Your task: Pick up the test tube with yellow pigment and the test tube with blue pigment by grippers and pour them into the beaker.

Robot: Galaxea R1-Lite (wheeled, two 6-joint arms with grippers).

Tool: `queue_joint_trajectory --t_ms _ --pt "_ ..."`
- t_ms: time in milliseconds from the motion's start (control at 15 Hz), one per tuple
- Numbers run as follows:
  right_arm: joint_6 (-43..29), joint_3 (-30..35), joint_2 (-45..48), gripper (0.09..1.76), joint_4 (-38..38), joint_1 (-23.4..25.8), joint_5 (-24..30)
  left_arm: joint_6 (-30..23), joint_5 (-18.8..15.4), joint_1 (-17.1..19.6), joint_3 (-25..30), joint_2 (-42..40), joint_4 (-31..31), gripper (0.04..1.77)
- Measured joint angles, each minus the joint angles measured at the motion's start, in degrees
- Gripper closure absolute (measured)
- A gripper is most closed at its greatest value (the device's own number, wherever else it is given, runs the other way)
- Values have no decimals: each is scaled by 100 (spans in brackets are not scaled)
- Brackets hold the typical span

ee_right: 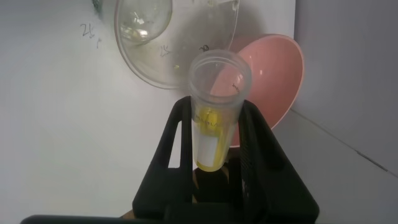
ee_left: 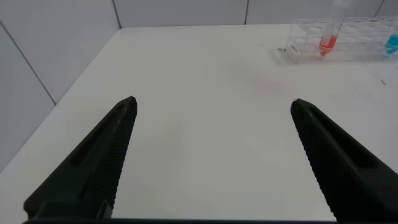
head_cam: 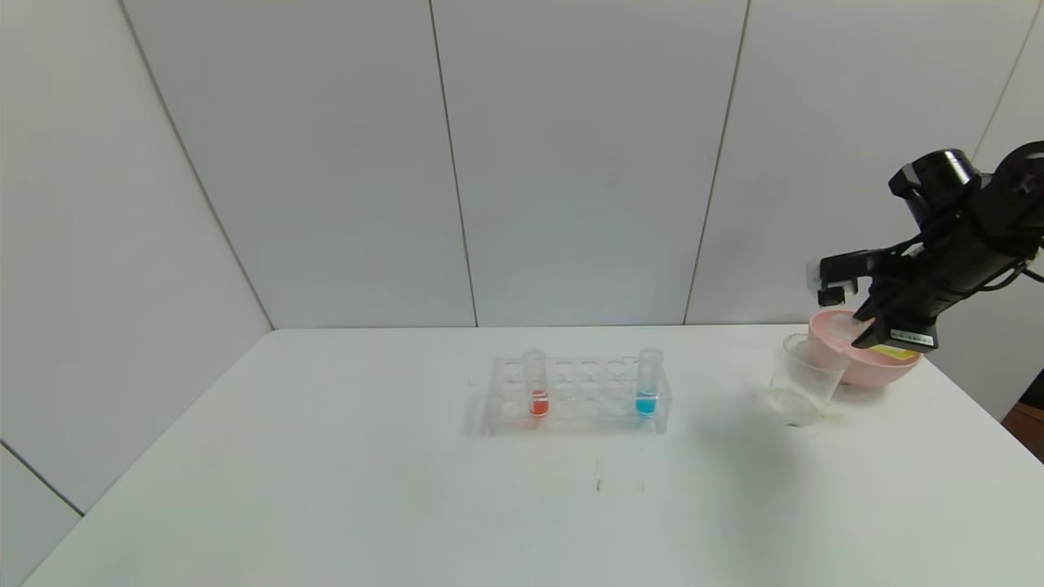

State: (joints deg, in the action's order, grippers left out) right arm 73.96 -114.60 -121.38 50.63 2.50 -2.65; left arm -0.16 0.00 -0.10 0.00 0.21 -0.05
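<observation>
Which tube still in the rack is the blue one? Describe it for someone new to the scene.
Find the clear rack at the middle of the white table. Two tubes stand in it; the test tube with blue pigment is at its right end, the left one holds orange-red liquid.

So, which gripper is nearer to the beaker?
The right. The right gripper hangs just above and behind the beaker, holding the test tube with yellow pigment. The left gripper is open, far off over bare table.
</observation>
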Motion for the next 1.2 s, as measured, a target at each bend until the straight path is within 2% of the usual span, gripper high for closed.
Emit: queue_joint_trajectory --t_ms 267,400,667,1200 --pt "73 0 -11 134 -90 -107 -184 -2 0 0 0 -2 0 5" --pt "180 0 -6 134 -133 -166 -567 0 0 0 0 0 -2 5" --pt "336 0 -6 134 -199 -250 -994 0 0 0 0 0 0 5" --pt "601 2 -15 134 -290 -324 -1421 0 0 0 0 0 0 5"
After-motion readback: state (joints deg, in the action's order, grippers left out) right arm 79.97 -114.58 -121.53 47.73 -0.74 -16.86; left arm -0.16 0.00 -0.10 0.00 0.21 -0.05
